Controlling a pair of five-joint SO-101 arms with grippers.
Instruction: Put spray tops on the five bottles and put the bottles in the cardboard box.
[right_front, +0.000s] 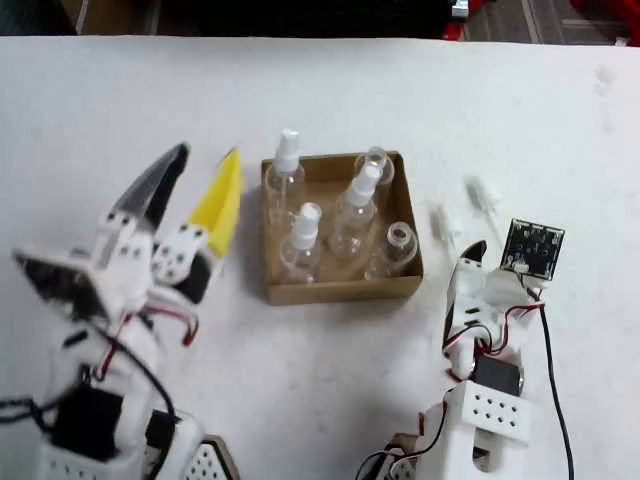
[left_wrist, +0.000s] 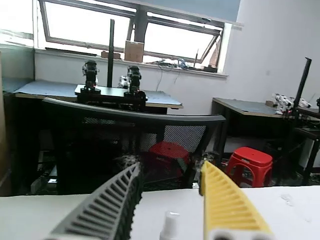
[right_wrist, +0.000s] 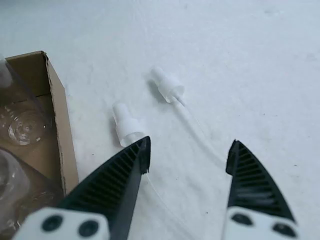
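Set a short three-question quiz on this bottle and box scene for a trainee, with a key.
1. True or false: all five bottles in the cardboard box are already capped.
2. How many loose spray tops lie on the table beside the box? A) none B) two C) four
3. Fill in: the right gripper is by the loose spray tops with its jaws ____.

Key: 1 false, since three are capped and two have bare necks; 2 B; 3 open.
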